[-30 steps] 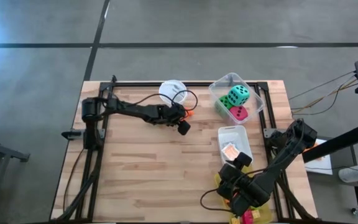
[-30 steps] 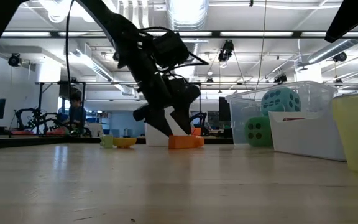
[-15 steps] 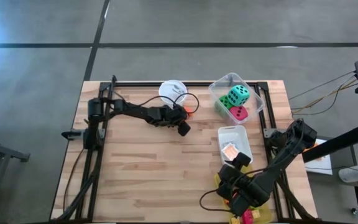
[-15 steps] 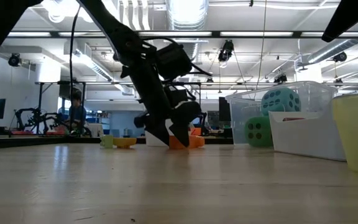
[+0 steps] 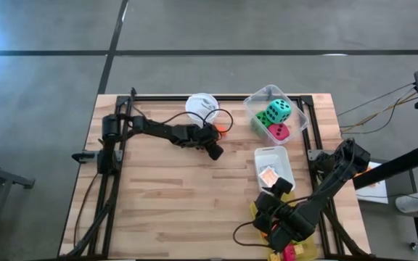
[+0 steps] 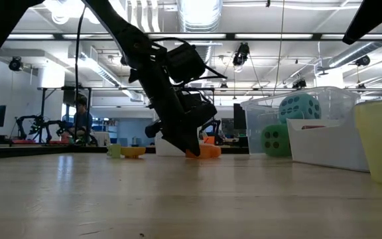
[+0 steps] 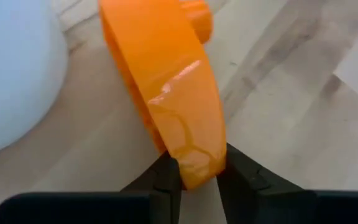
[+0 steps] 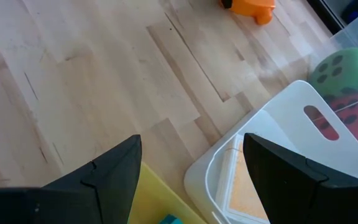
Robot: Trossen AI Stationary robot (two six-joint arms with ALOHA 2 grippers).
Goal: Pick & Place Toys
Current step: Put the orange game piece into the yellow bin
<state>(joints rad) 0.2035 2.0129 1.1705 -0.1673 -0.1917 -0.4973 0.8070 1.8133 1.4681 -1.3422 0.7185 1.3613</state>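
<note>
An orange plastic block (image 5: pixel 221 131) lies on the table beside the white cup (image 5: pixel 202 106), at the far middle. My left gripper (image 5: pixel 217 135) is shut on it; the left wrist view shows the block (image 7: pixel 166 87) running away from the fingers. Three foam dice, teal (image 5: pixel 279 110), green (image 5: pixel 258 120) and red-pink (image 5: pixel 280 133), sit in the clear bin (image 5: pixel 302 109). My right gripper (image 8: pixel 191 140) hangs open over the yellow bin (image 5: pixel 300 250) at the near right, holding nothing. My left gripper pinches the orange block's near end (image 7: pixel 194 167) between its two fingers. The fingers (image 7: pixel 166 180) slant down from the table's left and lie along the block's length. In the low view the block (image 6: pixel 208 151) rests on the table.
A white bin (image 5: pixel 285 156) holding a tan tile (image 5: pixel 269 175) stands between the clear bin and the yellow bin. A black frame rail (image 5: pixel 223 98) runs along the table's far edge. Bare wood (image 5: pixel 173 203) fills the table's middle and near left.
My left gripper has shut on the orange block's end; its fingers stood apart around the block a second ago. The block stays on the table. My right arm has kept still.
</note>
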